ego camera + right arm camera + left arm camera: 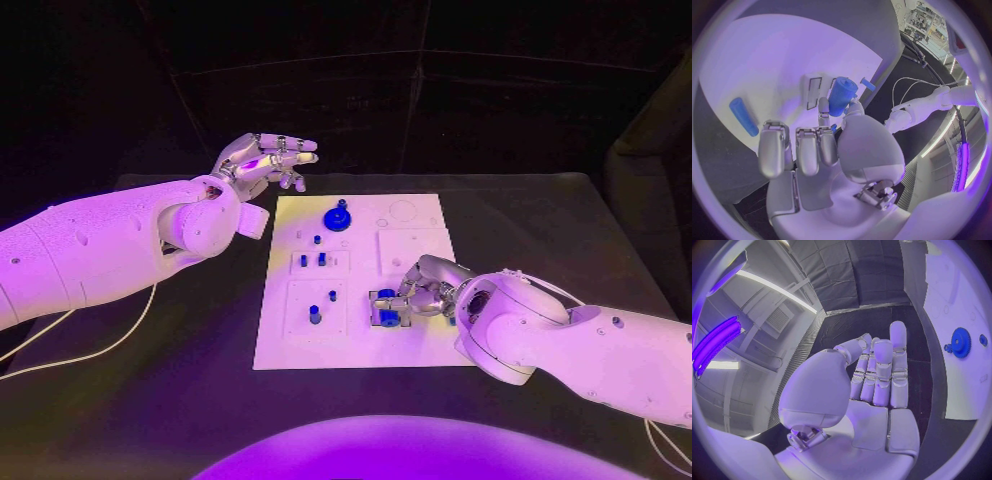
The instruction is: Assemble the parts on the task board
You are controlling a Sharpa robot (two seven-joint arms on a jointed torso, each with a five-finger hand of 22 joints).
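1. On the black table (173, 400), centre: one white task board (361, 345), long side running away from the robot, with several recesses and a scatter of small blue parts.
2. Right hand (415, 292): low over the board's near right area, fingers bent down around a blue cylinder (388, 316). In the right wrist view the cylinder (842, 95) lies on its side beside a pale rectangular recess (813, 91), with the thumb and a finger closing on its sides. I judge it held in a narrow pinch, though the contact itself is partly hidden.
3. Left hand (264, 160): raised off the board's far left corner, holding nothing. Fingers loosely curled in the head view; in the left wrist view the hand (873, 375) shows them fairly straight and close together.
4. Blue gear (338, 216): seated on the far part of the board, well apart from the right hand's work; also in the left wrist view (961, 342).
5. Loose blue bar (743, 116): lying flat on the board, apart from the cylinder.
6. Step in hand, as I judge it: seating the cylinder in its socket.
7. Handling advice: keep the cylinder level, press straight down, avoid sideways drag, and loosen the pinch only once it lies seated.
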